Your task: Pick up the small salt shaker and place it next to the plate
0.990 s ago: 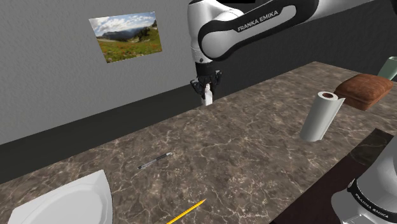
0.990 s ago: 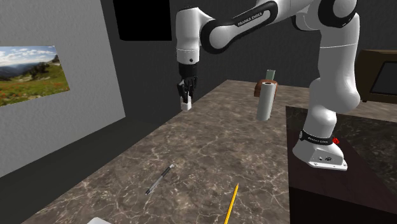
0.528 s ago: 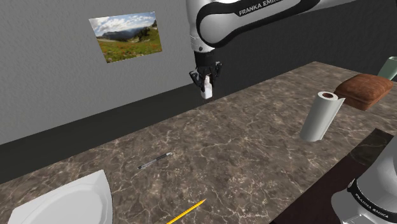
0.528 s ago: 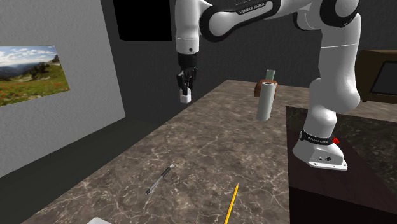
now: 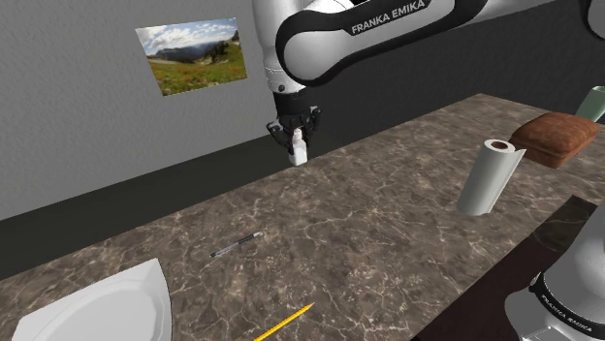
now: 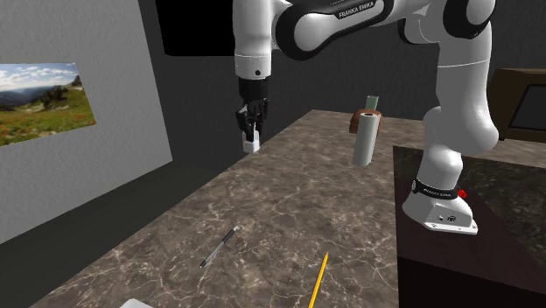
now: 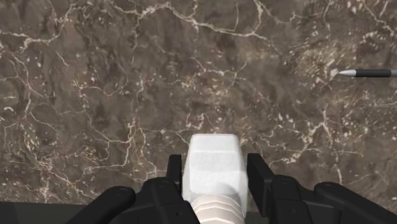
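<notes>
I have the tool (image 5: 293, 139) closed on the small salt shaker (image 5: 298, 151), a plain white one, and in the wrist view I can see both black fingers (image 7: 259, 176) pressed against its sides with its squared end pointing down at the surface. The shaker hangs in the air, clear of the brown marbled worktop (image 5: 368, 223). In the shoulder view it sits near the worktop's far edge, against the dark strip at the foot of the grey wall. In the second exterior view the arm comes down nearly upright, with the shaker poking out below the fingertips. The plate (image 5: 102, 308), white, lies at the shoulder view's lower left corner, cut off by the picture edge and well apart from the shaker. Between the two, a dark pen (image 5: 237, 243) lies flat on the worktop, and I can see its tip off to one side of the tool in the wrist view. A yellow pencil (image 5: 284, 323) lies nearer the front edge, to the right of the plate in the shoulder view. On the shoulder view's right, a paper towel roll (image 5: 486, 175) stands on end, leaning a little, and a brown bread loaf (image 5: 555, 136) sits just behind it. A landscape photo (image 5: 190, 54) hangs on the grey wall, above and to the left of the tool in the shoulder view. The arm's base rests on the dark stand (image 5: 567, 231) at the lower right.
</notes>
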Tool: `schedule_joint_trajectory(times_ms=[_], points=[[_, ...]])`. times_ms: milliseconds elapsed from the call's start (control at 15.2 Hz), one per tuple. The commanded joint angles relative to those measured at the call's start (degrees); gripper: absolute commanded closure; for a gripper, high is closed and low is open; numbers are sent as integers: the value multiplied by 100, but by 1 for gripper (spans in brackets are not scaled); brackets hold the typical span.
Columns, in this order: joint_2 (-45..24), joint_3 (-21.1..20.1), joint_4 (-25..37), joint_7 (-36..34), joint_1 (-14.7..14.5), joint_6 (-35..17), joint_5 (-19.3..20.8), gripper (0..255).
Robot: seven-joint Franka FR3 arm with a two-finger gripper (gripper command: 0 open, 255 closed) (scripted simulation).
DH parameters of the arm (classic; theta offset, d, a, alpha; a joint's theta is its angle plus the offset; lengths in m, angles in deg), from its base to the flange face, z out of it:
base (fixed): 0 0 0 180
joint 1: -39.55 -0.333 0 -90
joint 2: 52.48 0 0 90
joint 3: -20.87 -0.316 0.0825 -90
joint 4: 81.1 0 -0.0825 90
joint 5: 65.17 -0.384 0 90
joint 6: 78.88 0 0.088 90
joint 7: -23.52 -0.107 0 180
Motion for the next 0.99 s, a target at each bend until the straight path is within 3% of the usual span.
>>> schedule_joint_trajectory(times_ms=[0, 462, 924], points=[[-168, -86, 164, -274, -176, 50, 77, 255], [-853, -323, 869, -1182, -874, 275, 377, 255], [-1819, -424, 2062, -1958, -1726, 695, 730, 255]])
